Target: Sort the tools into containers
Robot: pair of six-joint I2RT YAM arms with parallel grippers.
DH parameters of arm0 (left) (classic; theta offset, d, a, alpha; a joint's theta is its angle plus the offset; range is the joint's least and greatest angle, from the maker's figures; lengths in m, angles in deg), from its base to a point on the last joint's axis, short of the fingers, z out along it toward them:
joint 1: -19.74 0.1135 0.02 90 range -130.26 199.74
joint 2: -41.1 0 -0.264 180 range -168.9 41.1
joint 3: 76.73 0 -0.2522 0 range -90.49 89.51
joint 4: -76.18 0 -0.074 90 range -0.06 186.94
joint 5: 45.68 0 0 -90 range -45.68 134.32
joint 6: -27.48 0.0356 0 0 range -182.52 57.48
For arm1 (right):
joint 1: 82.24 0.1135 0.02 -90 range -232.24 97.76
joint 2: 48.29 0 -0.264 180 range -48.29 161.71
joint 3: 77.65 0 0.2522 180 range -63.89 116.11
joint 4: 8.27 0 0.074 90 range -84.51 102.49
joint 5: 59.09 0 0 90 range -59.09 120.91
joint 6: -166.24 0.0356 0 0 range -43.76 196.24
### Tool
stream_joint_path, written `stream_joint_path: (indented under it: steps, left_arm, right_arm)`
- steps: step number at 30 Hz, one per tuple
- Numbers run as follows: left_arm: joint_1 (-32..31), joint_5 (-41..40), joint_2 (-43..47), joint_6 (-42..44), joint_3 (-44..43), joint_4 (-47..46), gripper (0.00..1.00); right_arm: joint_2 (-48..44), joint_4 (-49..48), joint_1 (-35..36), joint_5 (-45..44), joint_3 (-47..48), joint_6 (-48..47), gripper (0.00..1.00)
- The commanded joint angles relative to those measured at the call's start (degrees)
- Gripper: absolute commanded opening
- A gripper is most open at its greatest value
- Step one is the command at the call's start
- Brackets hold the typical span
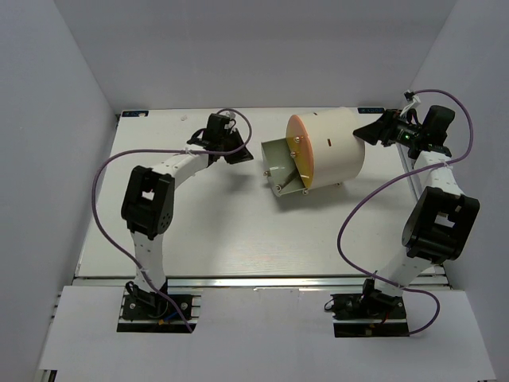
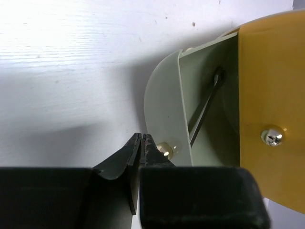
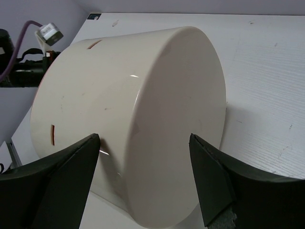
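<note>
Left wrist: grey-green drawer (image 2: pixel 162 95) holds one tool (image 2: pixel 205 109); left claw (image 2: pixel 141 136) closed empty, right claw (image 3: pixel 144 138) spread.

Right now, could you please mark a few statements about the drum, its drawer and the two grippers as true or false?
1. The pale grey-green drawer is pulled out from the orange face of the white drum. True.
2. The left gripper is wide open. False: its fingers are shut together on nothing, with the tips beside the drawer's brass knob.
3. The right gripper is open and points at the drum's plain white rear end. True.
4. The drawer is empty. False: a thin dark tool lies inside it.
</note>
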Motion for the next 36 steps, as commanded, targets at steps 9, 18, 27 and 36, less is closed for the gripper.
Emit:
stream_joint_path:
  steps: [9, 18, 27, 36]
  left_arm:
    - [-5.7, 11.7, -14.6, 1.6, -18.2, 2.2, 0.22]
    - [-8.0, 14.3, -19.4, -1.5, -24.7, -1.0, 0.34]
    - [-8.1, 16.4, -23.1, -4.3, -29.3, -2.1, 0.36]
    - [-2.8, -0.2, -6.7, -4.7, -11.6, -2.6, 0.54]
  right_arm:
    - [0.3, 0.8, 0.5, -0.6, 0.8, -1.4, 0.75]
    - [-0.4, 1.1, 1.1, -0.3, -0.6, -1.5, 0.73]
    - [-0.6, 1.1, 1.2, -0.5, -0.9, -1.4, 0.74]
    - [-2.0, 0.4, -0.2, -3.0, 0.4, -1.0, 0.89]
